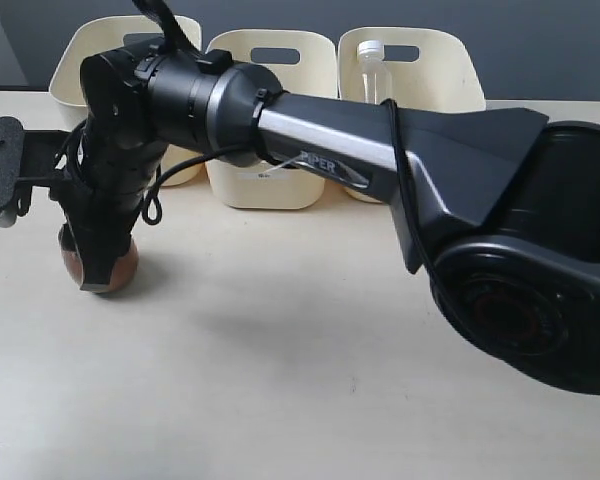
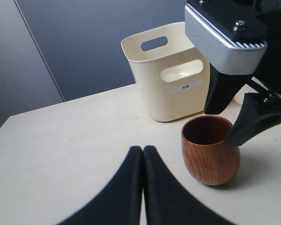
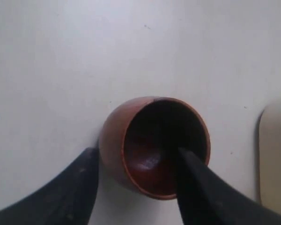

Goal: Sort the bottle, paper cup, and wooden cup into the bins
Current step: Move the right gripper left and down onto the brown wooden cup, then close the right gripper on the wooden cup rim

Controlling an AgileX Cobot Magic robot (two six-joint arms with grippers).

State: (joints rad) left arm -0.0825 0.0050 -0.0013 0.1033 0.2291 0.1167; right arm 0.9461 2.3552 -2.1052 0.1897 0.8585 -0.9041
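The right gripper point(image 3: 136, 187) straddles the dark brown rounded wooden cup's point(image 3: 154, 145) wall, one finger inside, jaws apart; the left gripper's point(image 2: 143, 154) jaws are together. The nearest cream plastic bin point(image 2: 166, 79) stands just behind the cup.

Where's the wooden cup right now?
The wooden cup stands on the table at the exterior view's left, before the leftmost bin, with the right gripper straddling its rim.

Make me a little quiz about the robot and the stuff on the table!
1. True or false: the wooden cup lies on its side.
2. Where is the bottle? A: in the rightmost bin of the exterior view. B: flat on the table. C: held in the air.
3. Fill in: the left gripper has its jaws ____.
Key: 1 false, it stands upright; 2 A; 3 shut.
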